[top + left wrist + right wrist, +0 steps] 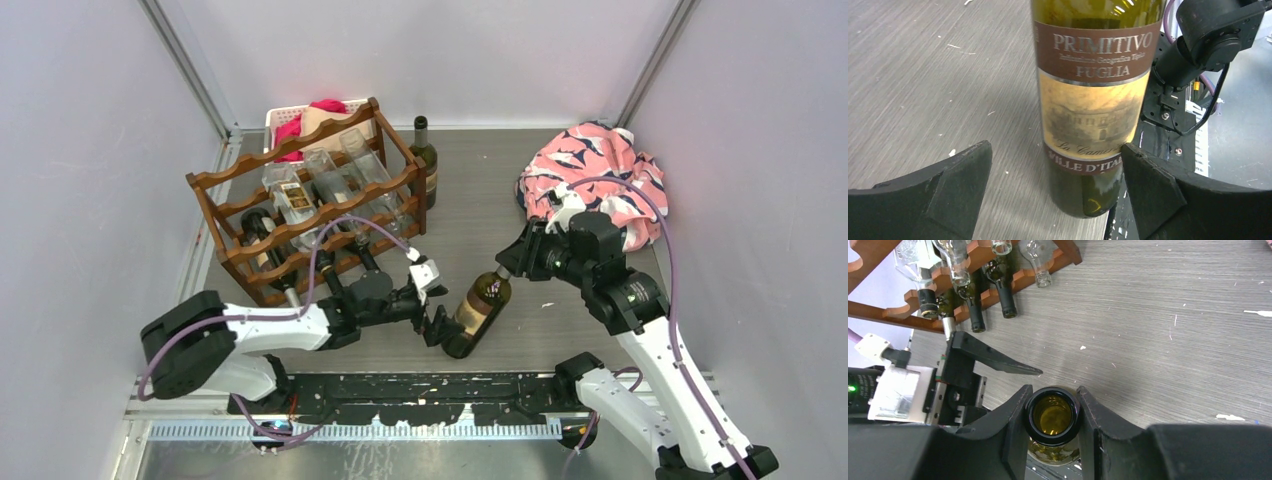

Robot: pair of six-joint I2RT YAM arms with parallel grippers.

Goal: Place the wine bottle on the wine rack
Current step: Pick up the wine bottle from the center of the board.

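bottle (479,312) stands tilted near the front edge of the worktop (560,200), neck up and leaning toward the right arm, well apart from the rack (300,215) at the back left. the right claw (1053,412) is pinched onto the very top of the neck, one finger on each side of the open mouth. the left claw (438,305) is spread as wide as it goes, empty, with its fingers on either side of the lower body at the label (1093,95) and touching nothing. whether the base rests on the worktop or hangs just off it is hard to tell.

it is green glass: stiff, smooth and breakable, so it will not give under a squeeze and could slip. uncorked and seemingly empty, it is probably fairly light, but a hold on the mouth alone lets the body swing. the paper label on the wide body looks like the better place to grip, steadying it for laying flat in a rack cradle.
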